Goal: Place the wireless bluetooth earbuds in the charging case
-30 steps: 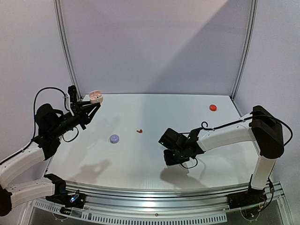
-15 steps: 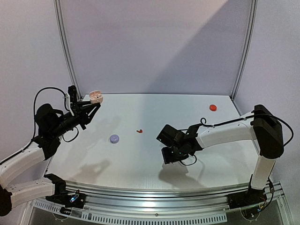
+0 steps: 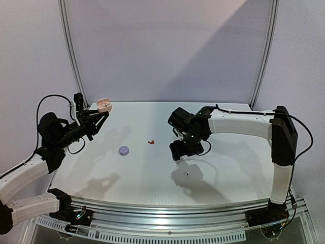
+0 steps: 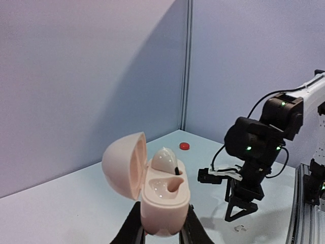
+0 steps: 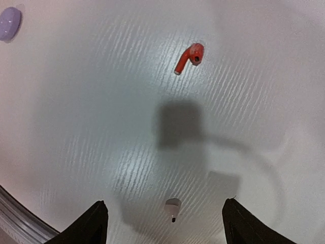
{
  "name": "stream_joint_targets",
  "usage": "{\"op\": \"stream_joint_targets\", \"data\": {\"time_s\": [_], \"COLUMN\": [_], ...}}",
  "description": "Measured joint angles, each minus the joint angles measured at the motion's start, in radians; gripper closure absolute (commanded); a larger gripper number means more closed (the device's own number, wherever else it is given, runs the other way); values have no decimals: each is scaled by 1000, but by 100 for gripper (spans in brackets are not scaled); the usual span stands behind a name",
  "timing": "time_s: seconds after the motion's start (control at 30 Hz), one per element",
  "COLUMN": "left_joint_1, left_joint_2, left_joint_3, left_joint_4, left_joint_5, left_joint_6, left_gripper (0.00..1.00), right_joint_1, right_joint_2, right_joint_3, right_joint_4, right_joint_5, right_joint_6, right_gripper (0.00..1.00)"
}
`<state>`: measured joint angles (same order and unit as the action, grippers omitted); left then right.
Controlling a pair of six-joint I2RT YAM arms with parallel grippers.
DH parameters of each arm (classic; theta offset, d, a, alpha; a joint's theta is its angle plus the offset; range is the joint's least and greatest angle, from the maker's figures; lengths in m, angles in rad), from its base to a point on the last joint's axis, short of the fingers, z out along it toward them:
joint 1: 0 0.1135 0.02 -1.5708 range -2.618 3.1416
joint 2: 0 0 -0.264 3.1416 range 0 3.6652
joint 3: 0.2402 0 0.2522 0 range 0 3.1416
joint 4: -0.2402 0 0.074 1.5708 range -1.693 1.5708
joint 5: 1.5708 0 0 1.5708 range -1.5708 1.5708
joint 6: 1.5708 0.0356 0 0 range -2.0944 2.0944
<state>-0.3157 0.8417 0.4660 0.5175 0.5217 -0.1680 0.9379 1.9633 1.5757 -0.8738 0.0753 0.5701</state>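
Finding: a robotics test cell in a lab. A white ribbed worktop [image 3: 152, 175] is boxed in by plain lilac-grey panel walls [image 3: 167, 51] joined at metal corner posts [image 3: 70, 51]. The left arm [image 3: 25, 175] and right arm [image 3: 244, 124], both white and black, are bolted to an aluminium rail [image 3: 167, 208] at the near edge. Loose black cables [image 3: 48, 96] and green status lights [image 4: 249, 148] are in evidence.

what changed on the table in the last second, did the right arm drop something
The right claw opened, lifted off the white table and swung farther back and slightly left. A tiny white earbud now lies bare where the claw had been low, apparently let go. Unchanged: the left claw shut on the open pale pink charging case, the small red earbud and the round lilac case.
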Motion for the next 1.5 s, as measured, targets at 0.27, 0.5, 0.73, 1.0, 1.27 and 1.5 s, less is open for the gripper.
{"op": "stream_joint_targets", "data": {"time_s": [0.27,0.5,0.73,1.0,1.27,1.5], "left_joint_1": [2,2,2,2,2,2], "left_joint_2": [0,0,0,0,0,0], "left_joint_3": [0,0,0,0,0,0], "left_joint_4": [0,0,-1,-1,-1,-1], "left_joint_5": [6,7,8,9,9,9], "left_joint_6": [0,0,0,0,1,1], "left_gripper": [100,100,100,100,100,100], "right_joint_1": [-39,-38,-38,-38,-35,-26], "right_joint_2": [154,208,224,251,251,251], "right_joint_3": [123,130,132,134,133,132], "right_joint_4": [-187,-227,-229,-235,-243,-257], "right_joint_5": [-92,-134,-144,-160,-179,-190], "right_joint_6": [-43,-47,-35,-25,-18,-11], "right_gripper": [37,46,58,65,69,72]}}
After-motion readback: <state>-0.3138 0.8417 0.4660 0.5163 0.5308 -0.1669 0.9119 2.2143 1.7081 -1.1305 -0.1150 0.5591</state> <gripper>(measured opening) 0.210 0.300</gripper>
